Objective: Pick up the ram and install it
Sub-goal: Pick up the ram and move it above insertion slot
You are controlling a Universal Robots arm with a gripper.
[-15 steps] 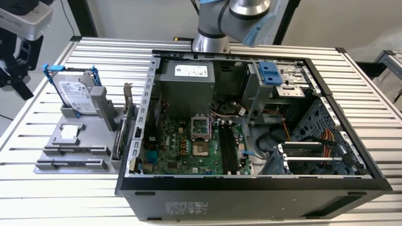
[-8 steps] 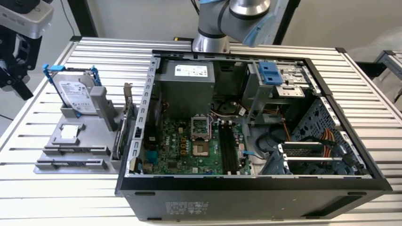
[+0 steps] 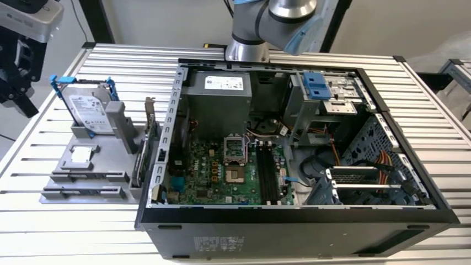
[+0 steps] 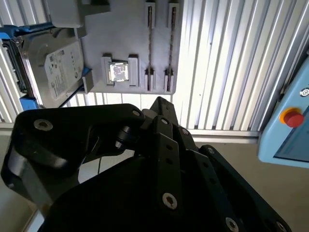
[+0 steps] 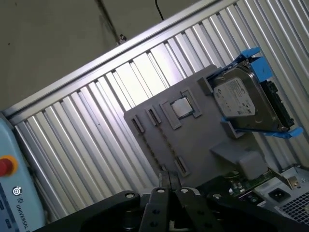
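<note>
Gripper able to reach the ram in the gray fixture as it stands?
Probably yes. The gripper hangs above the gray fixture, and nothing lies over the ram, edge-up in its slot. The hard drive stands apart to one side. The jaws look shut, though.

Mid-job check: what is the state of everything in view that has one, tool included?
Tool: shut, gripping nothing.
Computer case: side open, motherboard exposed.
Hard drive: standing tilted in the grey fixture.
Processor chip: lying flat in the fixture's square pocket.
</note>
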